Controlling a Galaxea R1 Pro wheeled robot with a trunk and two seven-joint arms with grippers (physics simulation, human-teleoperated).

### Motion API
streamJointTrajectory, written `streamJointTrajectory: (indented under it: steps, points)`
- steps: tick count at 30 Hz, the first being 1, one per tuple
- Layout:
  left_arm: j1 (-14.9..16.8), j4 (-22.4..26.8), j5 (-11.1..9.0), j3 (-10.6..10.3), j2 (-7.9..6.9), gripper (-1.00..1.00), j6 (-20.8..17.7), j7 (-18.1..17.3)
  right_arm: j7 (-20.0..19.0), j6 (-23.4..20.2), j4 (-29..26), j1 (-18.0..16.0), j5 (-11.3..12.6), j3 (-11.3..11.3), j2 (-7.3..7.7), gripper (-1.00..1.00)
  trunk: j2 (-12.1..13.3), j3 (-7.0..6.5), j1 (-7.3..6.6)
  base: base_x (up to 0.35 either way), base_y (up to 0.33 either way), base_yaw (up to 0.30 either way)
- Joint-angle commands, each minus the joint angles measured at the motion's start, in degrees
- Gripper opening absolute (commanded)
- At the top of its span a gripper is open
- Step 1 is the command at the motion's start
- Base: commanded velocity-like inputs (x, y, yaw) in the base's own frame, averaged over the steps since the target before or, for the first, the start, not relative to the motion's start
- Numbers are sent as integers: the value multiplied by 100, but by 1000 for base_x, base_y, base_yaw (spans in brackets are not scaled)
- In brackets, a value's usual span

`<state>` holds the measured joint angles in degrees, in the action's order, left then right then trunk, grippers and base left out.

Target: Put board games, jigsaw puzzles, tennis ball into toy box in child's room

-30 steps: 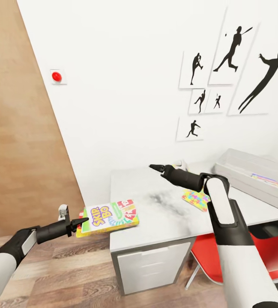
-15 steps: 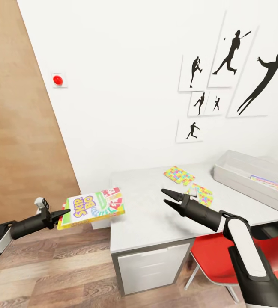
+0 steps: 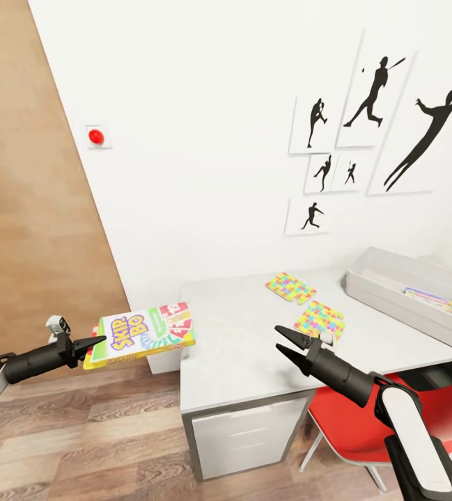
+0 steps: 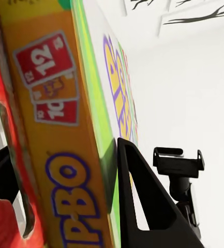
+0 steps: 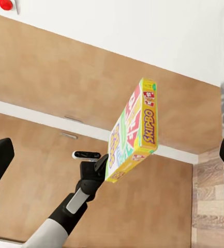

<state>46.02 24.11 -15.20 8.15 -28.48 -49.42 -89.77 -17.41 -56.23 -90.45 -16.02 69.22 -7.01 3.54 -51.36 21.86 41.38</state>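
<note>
My left gripper [image 3: 92, 345] is shut on one end of the yellow-green-red SKIP-BO board game [image 3: 142, 333] and holds it in the air, left of the pale grey table [image 3: 243, 348]. In the left wrist view the box [image 4: 65, 129] sits clamped between the black fingers [image 4: 143, 201]. My right gripper [image 3: 290, 344] is open over the table's front part, just short of one jigsaw puzzle [image 3: 320, 321]. A second jigsaw puzzle [image 3: 290, 287] lies farther back. The grey toy box [image 3: 393, 296] stands at the right with a flat multicoloured item [image 3: 434, 300] inside. The tennis ball and bed are out of view.
A red chair [image 3: 347, 417] is tucked under the table's right side, below my right arm. Drawers [image 3: 250, 435] front the table's left end. The wood-plank floor [image 3: 79, 445] lies under the held box. A wooden door [image 3: 30, 229] stands left, and silhouette prints [image 3: 375, 90] hang on the white wall.
My right arm has dropped and pulled back from the table's rear to its front, uncovering both puzzles. My left gripper has carried the SKIP-BO box leftward, away from the table edge.
</note>
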Motion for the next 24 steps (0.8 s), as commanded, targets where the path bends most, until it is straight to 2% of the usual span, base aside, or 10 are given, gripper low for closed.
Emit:
streamJointTrajectory:
  steps: [1, 9, 24]
  points:
    - [3, 2, 13, 2, 0, -100, -66, -23, -52, -5, 4, -2, -54, -22, -2, 100, 37, -12, -22, 0, 0, 0]
    - [3, 6, 25, 1, -6, -100, -92, -23, -35, 63, 8, 2, -66, -39, -39, 100, 358, -158, -198, 0, 0, -41]
    - [12, 15, 26, -4, -8, -100, -94, -23, -10, 76, 31, 2, -84, -37, -71, 100, 959, -456, -527, -90, 0, -265]
